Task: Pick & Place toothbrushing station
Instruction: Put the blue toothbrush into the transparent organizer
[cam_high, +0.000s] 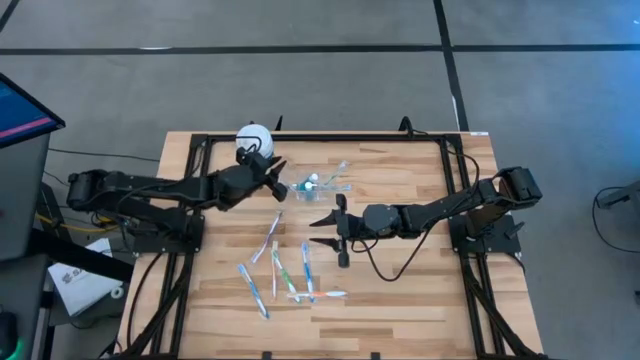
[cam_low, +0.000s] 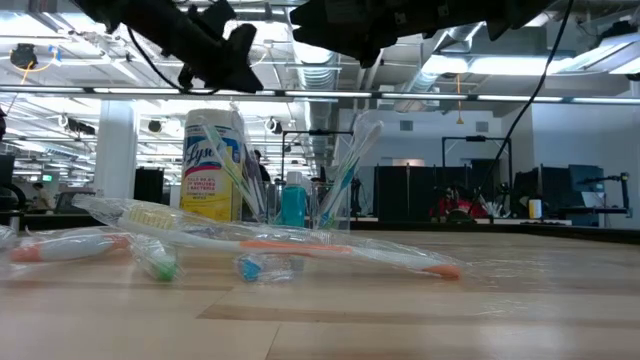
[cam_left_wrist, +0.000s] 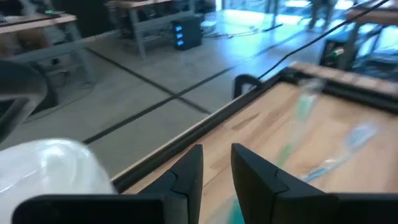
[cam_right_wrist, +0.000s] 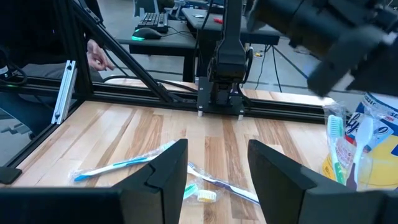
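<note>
A small clear cup (cam_high: 312, 184) stands on its base at the far middle of the table. It holds several toothbrushes and a blue tube (cam_low: 293, 203); it also shows in the low view (cam_low: 305, 205) and the right wrist view (cam_right_wrist: 341, 152). Several wrapped toothbrushes (cam_high: 285, 272) lie flat on the table nearer the front, and they also show in the right wrist view (cam_right_wrist: 127, 164). My left gripper (cam_high: 276, 168) hovers just left of the cup, above the table, with a narrow gap between its fingers (cam_left_wrist: 216, 171) and nothing in it. My right gripper (cam_high: 327, 230) is partly open and empty (cam_right_wrist: 217, 177), right of the lying toothbrushes.
A yellow canister with a white lid (cam_high: 253, 136) stands at the far edge, just behind my left gripper (cam_low: 213, 165). A black metal frame (cam_high: 330, 137) runs along the table's far and side edges. A person's hand (cam_right_wrist: 96, 56) shows beyond the table.
</note>
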